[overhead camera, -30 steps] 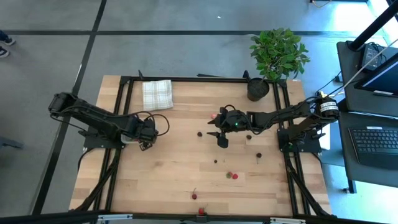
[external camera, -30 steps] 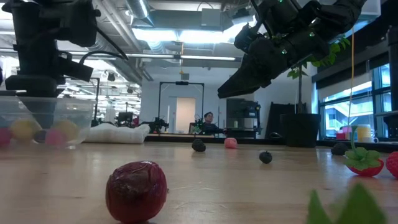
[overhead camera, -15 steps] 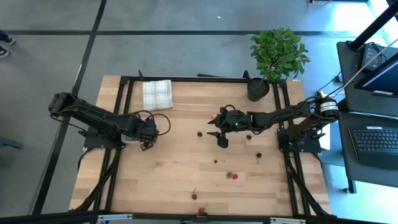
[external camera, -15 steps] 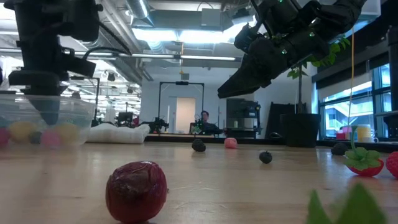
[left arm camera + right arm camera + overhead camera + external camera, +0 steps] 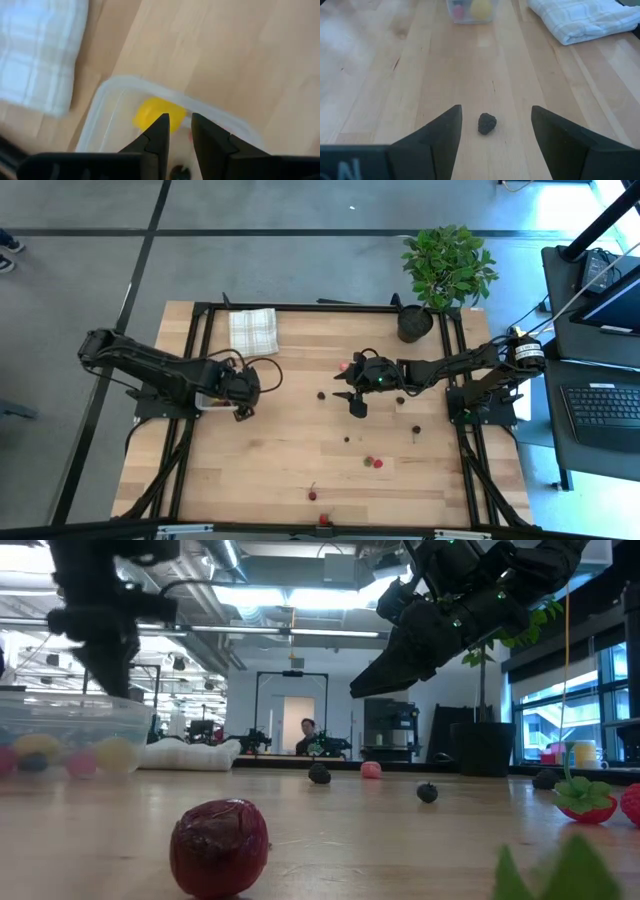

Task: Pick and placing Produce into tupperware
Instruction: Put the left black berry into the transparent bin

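Wooden table (image 5: 280,450): checked cloth (image 5: 252,331), tupperware (image 5: 210,394), plant pot (image 5: 415,322), scattered produce (image 5: 372,462).

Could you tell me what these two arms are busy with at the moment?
They are sorting small fruit pieces into a clear container. The left gripper hangs over the container with its fingers nearly together and nothing between them; a yellow piece already lies inside. The right gripper is open above the middle of the table, lined up on a dark berry. More fruit is scattered on the wood.

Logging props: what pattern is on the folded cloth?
White cloth with a faint grey check, clearest in the right wrist view.
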